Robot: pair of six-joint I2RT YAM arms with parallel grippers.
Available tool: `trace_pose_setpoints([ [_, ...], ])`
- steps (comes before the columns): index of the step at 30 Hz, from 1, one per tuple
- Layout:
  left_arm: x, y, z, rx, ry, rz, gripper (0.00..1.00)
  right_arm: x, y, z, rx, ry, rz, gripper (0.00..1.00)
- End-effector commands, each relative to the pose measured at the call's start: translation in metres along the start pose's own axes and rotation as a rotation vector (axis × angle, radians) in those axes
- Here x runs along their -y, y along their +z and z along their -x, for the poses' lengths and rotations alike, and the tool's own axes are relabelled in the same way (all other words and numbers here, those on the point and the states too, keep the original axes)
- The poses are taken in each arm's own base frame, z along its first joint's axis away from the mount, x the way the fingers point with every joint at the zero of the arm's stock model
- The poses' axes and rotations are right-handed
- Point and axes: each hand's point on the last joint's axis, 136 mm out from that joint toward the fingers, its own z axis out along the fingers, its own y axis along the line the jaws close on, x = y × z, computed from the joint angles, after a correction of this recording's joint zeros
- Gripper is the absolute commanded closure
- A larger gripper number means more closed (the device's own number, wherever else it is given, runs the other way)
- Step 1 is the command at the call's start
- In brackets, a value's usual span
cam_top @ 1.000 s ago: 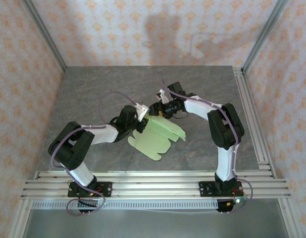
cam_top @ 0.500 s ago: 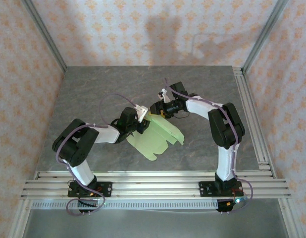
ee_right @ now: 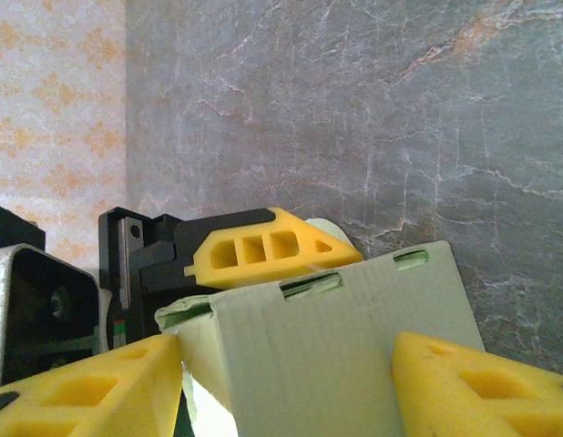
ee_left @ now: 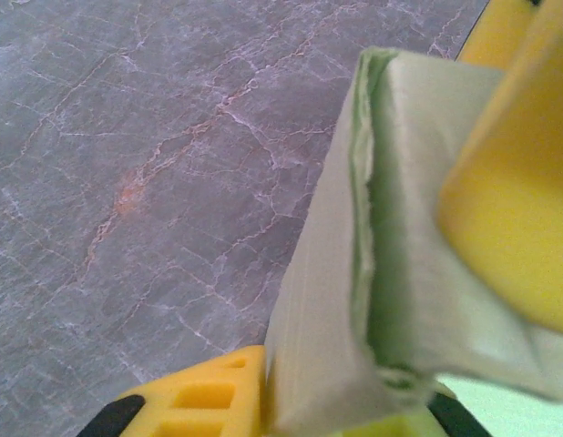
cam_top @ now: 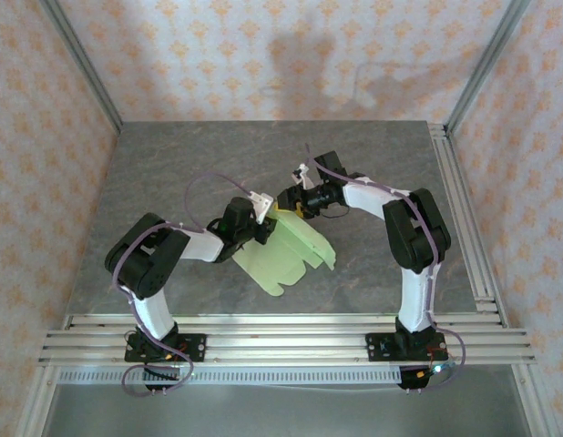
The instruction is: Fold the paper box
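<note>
The paper box (cam_top: 286, 252) is lying partly folded mid-table (cam_top: 172, 173). The left gripper (cam_top: 263, 221) is pinching its left edge, jaws narrow. The right gripper (cam_top: 292, 204) is straddling its far corner, jaws wide.

The paper box (ee_left: 336, 300) is matt pale-green card with a fibrous edge; the surface (ee_left: 127, 182) looks like veined grey stone; the fingers (ee_right: 263, 248) are smooth yellow plastic.

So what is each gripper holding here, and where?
The left gripper pinches the pale green paper box at its folded far edge; the right gripper's jaws straddle it, unclosed.
</note>
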Motion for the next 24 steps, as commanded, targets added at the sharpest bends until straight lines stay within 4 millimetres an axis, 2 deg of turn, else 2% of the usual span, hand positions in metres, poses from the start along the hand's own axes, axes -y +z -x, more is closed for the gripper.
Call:
trace_pose_setpoints([
  [1,0.004,0.006,0.009,0.018,-0.012,-0.009,0.88,0.001,0.003,-0.006,-0.017,0.015,0.016,0.39],
  [8,0.004,0.006,0.002,-0.001,-0.020,-0.012,0.97,-0.011,-0.008,0.001,0.038,-0.022,0.003,0.37],
  [12,0.007,0.002,0.001,-0.003,-0.027,-0.024,1.00,-0.018,-0.025,0.013,0.120,-0.044,-0.024,0.29],
  [16,0.007,-0.004,0.008,0.015,-0.062,-0.032,1.00,-0.018,-0.059,0.031,0.261,-0.049,-0.086,0.23],
  [21,0.008,-0.015,0.031,0.079,-0.186,-0.091,1.00,-0.003,-0.117,0.048,0.462,0.018,-0.168,0.23],
  [24,0.008,-0.027,0.046,0.142,-0.203,-0.091,1.00,0.012,-0.150,0.050,0.558,0.071,-0.221,0.24],
])
